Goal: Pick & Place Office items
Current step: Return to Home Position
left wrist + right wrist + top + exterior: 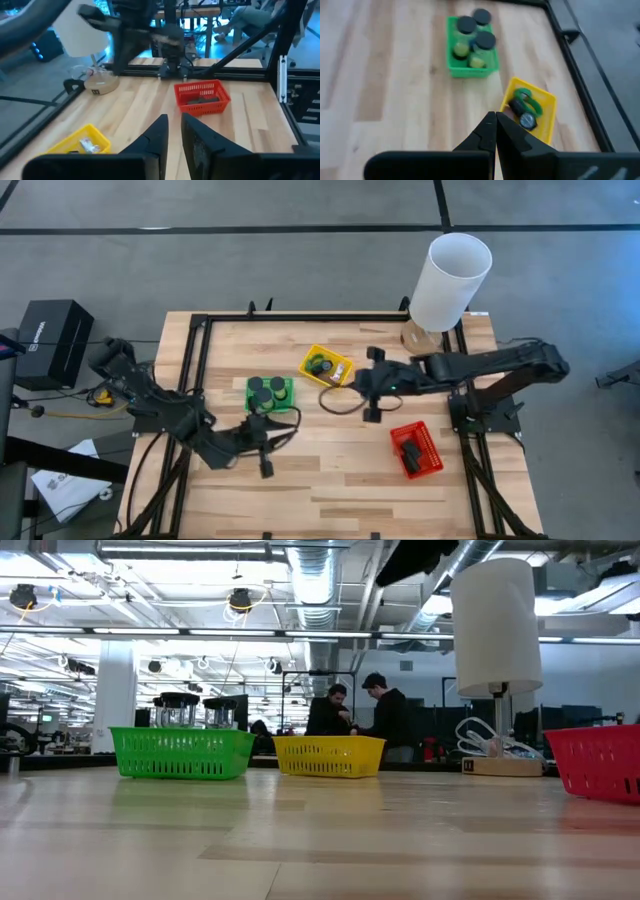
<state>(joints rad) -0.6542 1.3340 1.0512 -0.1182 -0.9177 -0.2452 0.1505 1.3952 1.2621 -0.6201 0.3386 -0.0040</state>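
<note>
Closest to the right wrist camera, the right gripper [495, 117] hovers above the wooden table [340, 480] with its two dark fingers pressed together and nothing between them. Just ahead of its fingertips sits the yellow basket [549, 122], skewed to the table's edges, holding a green ring [526, 97] and a black watch [520, 107] with a round face. Farther ahead of the same gripper stands the green basket [470, 71], filled with black-lidded jars [466, 24]. The left gripper [174, 120] hangs over the table's left-front part, just beyond the green basket's near side, its fingers a narrow gap apart and empty. Well ahead of it lies the red basket [201, 90] with a dark item [202, 100] inside. Beyond that stands the tall white cylinder [450, 280] at the far corner. The right arm is the nearer one to the yellow basket, so its way out seems to be up and back, away from the basket's rim. With every item seen resting in a basket, the sorting looks done.
</note>
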